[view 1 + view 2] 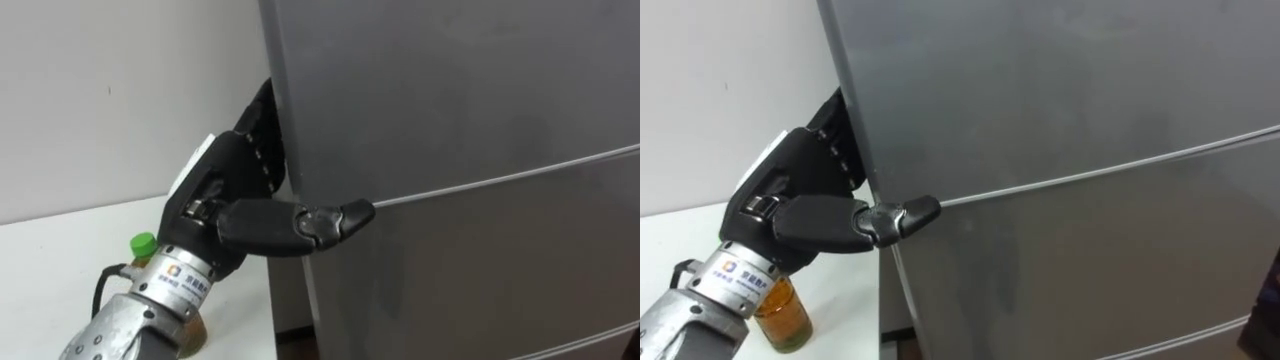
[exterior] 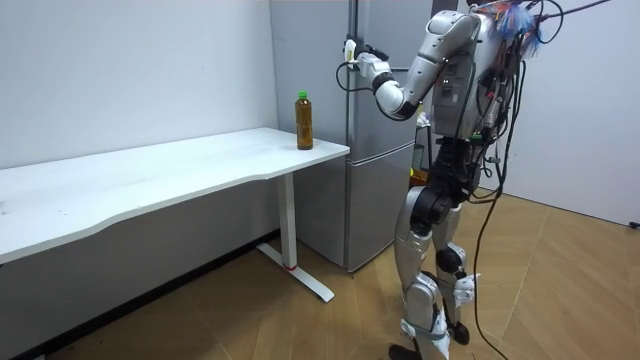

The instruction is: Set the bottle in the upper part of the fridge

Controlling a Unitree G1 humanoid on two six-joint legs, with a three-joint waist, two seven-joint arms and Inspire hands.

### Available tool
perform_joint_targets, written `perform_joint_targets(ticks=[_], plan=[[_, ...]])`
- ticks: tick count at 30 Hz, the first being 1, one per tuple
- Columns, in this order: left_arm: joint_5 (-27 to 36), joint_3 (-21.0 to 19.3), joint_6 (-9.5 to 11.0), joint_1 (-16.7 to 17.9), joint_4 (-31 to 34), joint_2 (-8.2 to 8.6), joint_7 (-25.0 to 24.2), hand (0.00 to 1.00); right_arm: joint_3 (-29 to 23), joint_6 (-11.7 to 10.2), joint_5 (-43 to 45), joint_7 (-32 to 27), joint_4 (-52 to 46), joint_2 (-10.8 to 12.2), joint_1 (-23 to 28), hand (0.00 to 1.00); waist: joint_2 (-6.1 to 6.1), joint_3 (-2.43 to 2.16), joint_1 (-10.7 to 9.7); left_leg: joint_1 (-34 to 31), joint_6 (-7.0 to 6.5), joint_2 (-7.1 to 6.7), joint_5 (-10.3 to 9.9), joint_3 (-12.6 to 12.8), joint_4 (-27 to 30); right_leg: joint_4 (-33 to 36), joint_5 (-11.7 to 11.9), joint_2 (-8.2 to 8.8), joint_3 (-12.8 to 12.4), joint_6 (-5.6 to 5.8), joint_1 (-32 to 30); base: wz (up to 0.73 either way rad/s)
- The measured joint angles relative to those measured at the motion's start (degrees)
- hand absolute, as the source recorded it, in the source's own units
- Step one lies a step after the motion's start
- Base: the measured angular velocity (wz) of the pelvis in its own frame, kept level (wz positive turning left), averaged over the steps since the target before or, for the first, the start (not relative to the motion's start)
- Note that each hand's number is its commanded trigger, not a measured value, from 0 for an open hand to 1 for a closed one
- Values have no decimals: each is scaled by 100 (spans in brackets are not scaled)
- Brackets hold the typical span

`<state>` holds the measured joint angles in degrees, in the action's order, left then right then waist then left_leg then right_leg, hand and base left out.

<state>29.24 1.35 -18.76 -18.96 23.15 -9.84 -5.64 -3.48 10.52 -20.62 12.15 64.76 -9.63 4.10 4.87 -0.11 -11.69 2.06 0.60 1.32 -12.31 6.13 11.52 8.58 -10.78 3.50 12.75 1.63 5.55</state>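
While the left hand (image 1: 215, 195) in the left eye view lies at the left edge of the grey fridge (image 1: 450, 100), by the seam between its doors, I cannot tell if it grips the door. The green-capped bottle (image 1: 143, 243) stands behind it on the white worktop (image 1: 60, 250). The right eye view shows amber liquid in the bottle. In the room view the robot stands before the fridge, and the bottle is upright near the worktop's end.

You see the left hand (image 2: 364, 65) at the fridge (image 2: 320, 150) edge, the bottle (image 2: 304, 121) upright on the worktop (image 2: 150, 180).
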Motion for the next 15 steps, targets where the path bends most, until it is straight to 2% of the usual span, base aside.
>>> perform_joint_targets(ticks=[4,8,14,15], plan=[[1,102,14,11,9,10,-83,0,13,-60,-179,0,6,-19,66,0,-2,10,111,55,0,0,0,5,-18,0,0,0,2,0,49,0],[0,210,73,82,34,9,-194,0,123,-63,-187,-3,-1,-44,54,0,0,15,130,53,0,0,0,5,-14,2,0,2,0,0,47,0],[24,399,168,189,46,5,-549,0,343,-103,-221,-45,84,-140,36,0,-10,29,277,36,-10,-7,7,-11,-4,2,-2,13,20,3,45,1],[40,435,198,245,47,7,-618,0,389,-111,-290,-72,168,-145,2,0,-37,45,282,39,-15,-10,11,-15,-2,4,-2,17,33,4,52,4]])
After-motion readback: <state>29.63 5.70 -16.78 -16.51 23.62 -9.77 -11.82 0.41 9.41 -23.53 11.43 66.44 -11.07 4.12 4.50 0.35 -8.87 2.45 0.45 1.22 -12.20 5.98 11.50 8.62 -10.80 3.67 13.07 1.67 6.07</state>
